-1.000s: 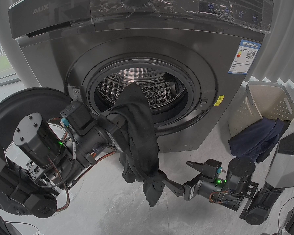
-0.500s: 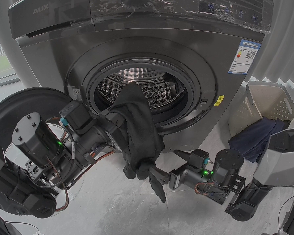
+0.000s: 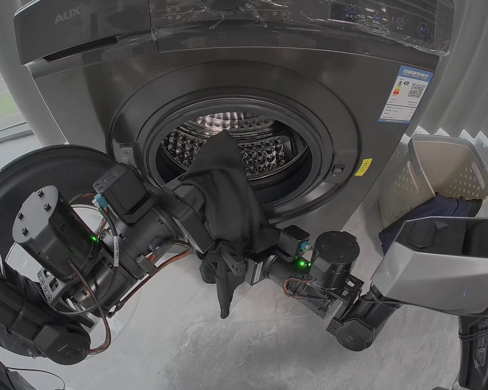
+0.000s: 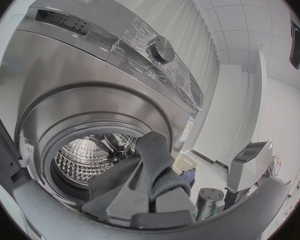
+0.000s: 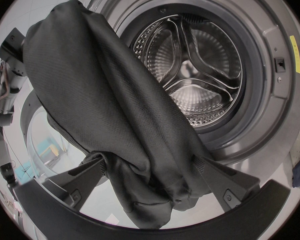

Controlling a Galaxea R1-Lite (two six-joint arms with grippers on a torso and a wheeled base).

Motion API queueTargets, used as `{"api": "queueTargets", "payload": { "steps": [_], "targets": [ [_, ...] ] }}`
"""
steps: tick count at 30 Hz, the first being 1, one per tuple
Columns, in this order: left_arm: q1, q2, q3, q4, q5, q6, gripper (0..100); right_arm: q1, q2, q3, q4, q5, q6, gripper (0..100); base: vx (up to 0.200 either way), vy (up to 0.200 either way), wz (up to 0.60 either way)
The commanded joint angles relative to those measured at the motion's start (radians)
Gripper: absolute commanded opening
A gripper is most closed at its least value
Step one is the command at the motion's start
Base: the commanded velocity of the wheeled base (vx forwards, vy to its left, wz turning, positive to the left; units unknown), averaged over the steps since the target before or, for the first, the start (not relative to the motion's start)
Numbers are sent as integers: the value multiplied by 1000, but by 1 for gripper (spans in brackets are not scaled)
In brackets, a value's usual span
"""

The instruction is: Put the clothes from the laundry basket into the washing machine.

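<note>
Nearest me, my right gripper stands wide, a finger on either side of the bunched lower end of a black garment. My left gripper is clamped on that garment, which drapes over it just before the open mouth of the washing machine, the cloth's peak in front of the drum. Farther right, the laundry basket tilts beside the machine, with dark blue clothes spilling over its rim.

drum mouth open, black garment — hanging across
</note>
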State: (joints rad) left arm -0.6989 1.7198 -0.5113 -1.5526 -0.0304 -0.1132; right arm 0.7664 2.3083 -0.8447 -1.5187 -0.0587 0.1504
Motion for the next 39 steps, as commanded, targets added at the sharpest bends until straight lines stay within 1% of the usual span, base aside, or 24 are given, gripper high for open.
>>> {"api": "queueTargets", "payload": {
  "steps": [1,6,11,12,13,15,21,22,28,32,36,37,38,39],
  "targets": [
    [-14,-8,4,-4,0,0,0,4,74,-76,0,0,0,100,0,0,0],
    [-21,-8,7,-4,-2,1,0,-2,103,-105,0,4,-2,100,0,0,0],
    [-33,-16,11,-4,-5,0,0,-16,155,-197,0,5,0,100,0,0,0],
    [-33,-16,11,-4,-5,0,0,-16,155,-197,0,5,0,100,0,0,0],
    [-33,-19,11,-4,-5,0,0,-24,171,-240,0,4,1,100,0,0,0],
    [-33,-20,11,-4,-6,-2,0,-33,178,-264,3,4,3,100,0,0,0],
    [-31,-19,7,-4,-5,-2,0,-38,187,-284,6,-1,8,100,0,0,0],
    [-30,-19,5,-4,-5,-2,0,-38,187,-284,6,-3,8,0,0,0,0],
    [-11,-17,0,-3,-2,-5,0,-39,184,-283,3,-6,12,0,0,0,0],
    [59,-5,7,-1,3,-8,0,-62,141,-251,-5,-7,15,0,0,0,0],
    [133,21,30,0,1,-2,0,-84,60,-169,-21,-7,15,0,0,0,0],
    [136,21,30,0,0,0,0,-85,57,-166,-21,-7,17,0,0,0,0],
    [164,32,40,0,0,10,0,-91,23,-136,-24,-6,17,0,0,0,0],
    [176,41,50,0,-3,23,0,-96,3,-123,-24,-6,17,0,0,0,0]
  ]
}}
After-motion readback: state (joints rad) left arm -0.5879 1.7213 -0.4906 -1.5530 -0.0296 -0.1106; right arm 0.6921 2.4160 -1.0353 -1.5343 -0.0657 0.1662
